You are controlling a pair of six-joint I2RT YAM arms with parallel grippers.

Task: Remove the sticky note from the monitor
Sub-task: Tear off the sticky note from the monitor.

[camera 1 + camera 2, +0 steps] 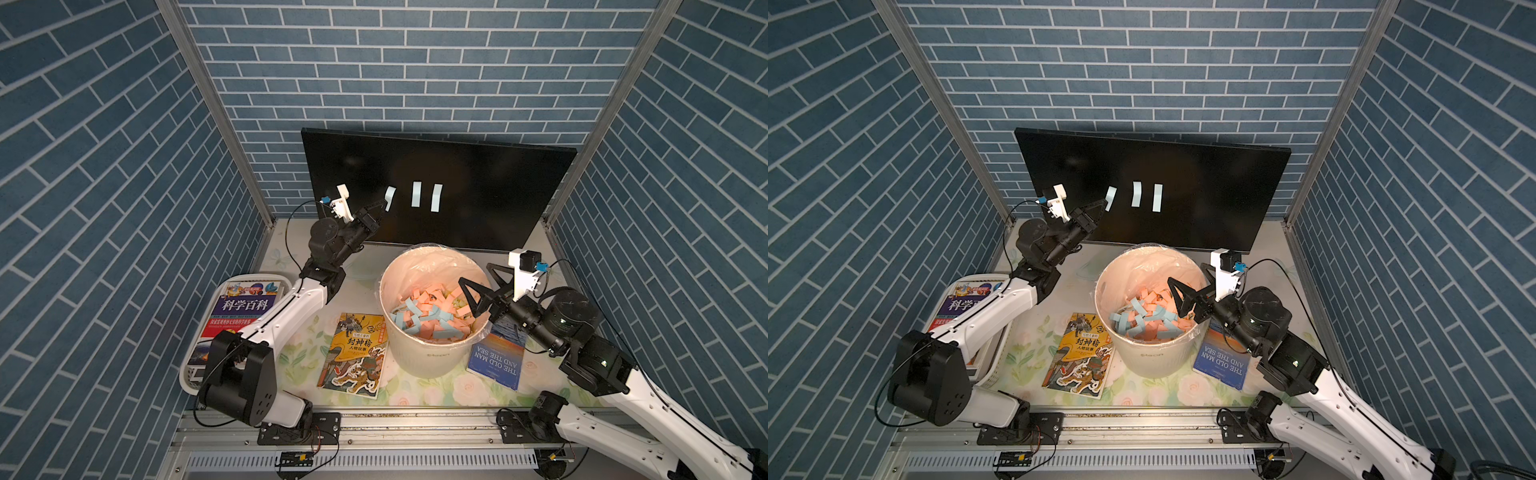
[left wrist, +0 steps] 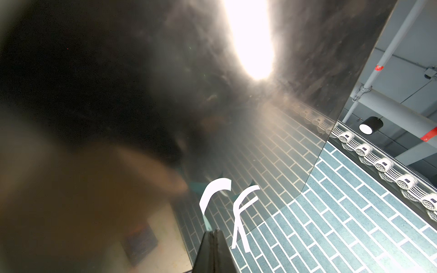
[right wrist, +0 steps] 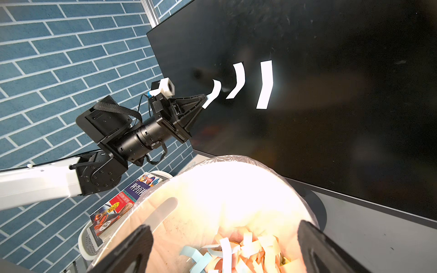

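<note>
The black monitor (image 1: 498, 195) stands at the back of the table, and three pale blue sticky notes hang on its screen in both top views. My left gripper (image 1: 384, 203) is shut on the lower end of the leftmost sticky note (image 1: 390, 196). That note (image 3: 215, 91) bows away from the glass, with its upper end against the screen. In the left wrist view the closed jaws (image 2: 214, 232) pinch the curled strip (image 2: 212, 191). The middle note (image 1: 416, 194) and the right note (image 1: 436, 198) hang untouched. My right gripper (image 1: 474, 274) hovers open and empty over the bin.
A white bin (image 1: 384, 291) lined with plastic holds several pink and blue paper strips in front of the monitor. A yellow book (image 1: 353, 353) and a blue book (image 1: 494, 361) lie on either side of it. A white basket (image 1: 187, 374) with books sits at the left edge.
</note>
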